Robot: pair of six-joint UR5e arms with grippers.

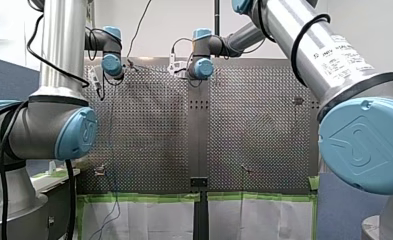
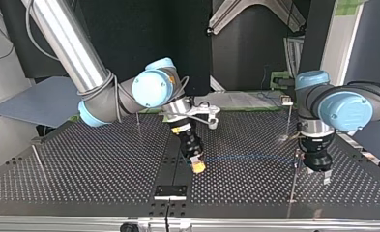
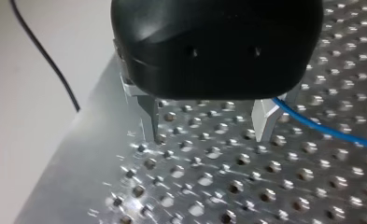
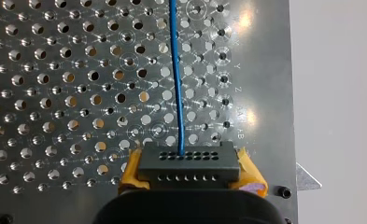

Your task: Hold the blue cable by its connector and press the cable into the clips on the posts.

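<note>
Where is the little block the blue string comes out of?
Start at the perforated table, then find my right gripper, low over its middle in the top view. The connector is the dark grey block squeezed between its yellow pads; it alone has two rows of small holes, with the blue cable coming out of one.

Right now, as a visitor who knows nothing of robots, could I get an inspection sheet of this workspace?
Surface: perforated metal table, shiny.
Job's things: thin blue cable leaving a dark grey holed connector block; thin metal posts stand on the table.
Clutter: nothing seen.
Hands: my right hand, yellow pads, shut on the connector; my left hand, black with metal fingers, open, cable beside one finger.
Cables: black cable beyond the table's edge.
Surroundings: green tape along the table's edge.
</note>
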